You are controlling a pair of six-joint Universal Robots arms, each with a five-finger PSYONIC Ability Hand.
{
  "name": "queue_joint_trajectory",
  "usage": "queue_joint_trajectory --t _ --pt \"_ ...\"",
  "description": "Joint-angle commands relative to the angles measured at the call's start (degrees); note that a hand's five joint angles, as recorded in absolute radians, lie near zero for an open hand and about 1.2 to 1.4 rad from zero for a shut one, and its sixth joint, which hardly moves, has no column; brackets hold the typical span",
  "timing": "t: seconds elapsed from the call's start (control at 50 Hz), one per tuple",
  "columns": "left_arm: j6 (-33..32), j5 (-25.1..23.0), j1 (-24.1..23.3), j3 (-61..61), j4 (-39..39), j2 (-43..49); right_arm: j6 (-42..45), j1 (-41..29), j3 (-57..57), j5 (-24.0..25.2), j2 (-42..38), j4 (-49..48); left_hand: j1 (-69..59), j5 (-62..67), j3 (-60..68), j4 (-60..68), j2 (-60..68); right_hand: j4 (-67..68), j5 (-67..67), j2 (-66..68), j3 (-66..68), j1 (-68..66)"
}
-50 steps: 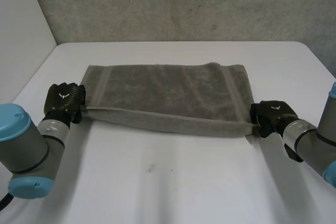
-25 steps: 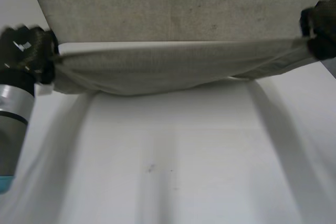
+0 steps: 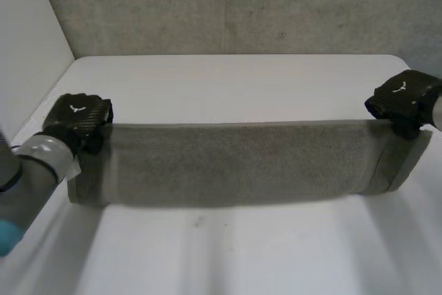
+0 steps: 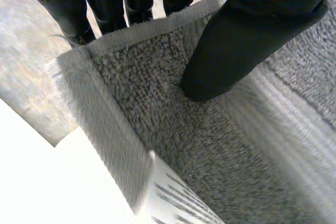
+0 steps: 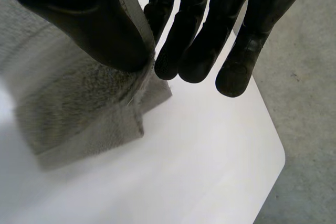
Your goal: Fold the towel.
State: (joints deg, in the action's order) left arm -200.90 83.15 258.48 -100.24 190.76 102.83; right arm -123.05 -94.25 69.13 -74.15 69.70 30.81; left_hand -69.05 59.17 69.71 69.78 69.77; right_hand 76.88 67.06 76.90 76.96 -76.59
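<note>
The grey towel (image 3: 235, 164) hangs stretched between my two hands above the white table (image 3: 235, 246), its lower part sagging onto the surface. My left hand (image 3: 74, 121) grips the towel's upper left corner; its thumb (image 4: 231, 51) presses the towel (image 4: 210, 145) against the fingers (image 4: 105, 3). At the towel's upper right corner sits my right hand (image 3: 402, 100). There the thumb (image 5: 79, 19) pinches the towel's edge (image 5: 79, 108) against the fingers (image 5: 199, 35).
A grey wall (image 3: 235, 5) rises behind the table's far edge. The table's rounded right corner (image 5: 273, 156) lies just beyond my right hand. A white wall (image 3: 27, 67) stands at the left.
Both hands lifted the towel high off the table, then came back down and toward me; it now hangs as a long band, with its lower part on the surface.
</note>
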Motion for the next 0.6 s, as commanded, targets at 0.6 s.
queue_joint_trajectory --t 0.6 --pt "12.5 3.2 1.0 19.6 19.7 7.6 -23.9 -6.3 -9.5 -3.5 -3.8 -34.9 -10.9 10.8 10.3 10.2 10.2 3.1 2.9 3.1 3.0 -3.4"
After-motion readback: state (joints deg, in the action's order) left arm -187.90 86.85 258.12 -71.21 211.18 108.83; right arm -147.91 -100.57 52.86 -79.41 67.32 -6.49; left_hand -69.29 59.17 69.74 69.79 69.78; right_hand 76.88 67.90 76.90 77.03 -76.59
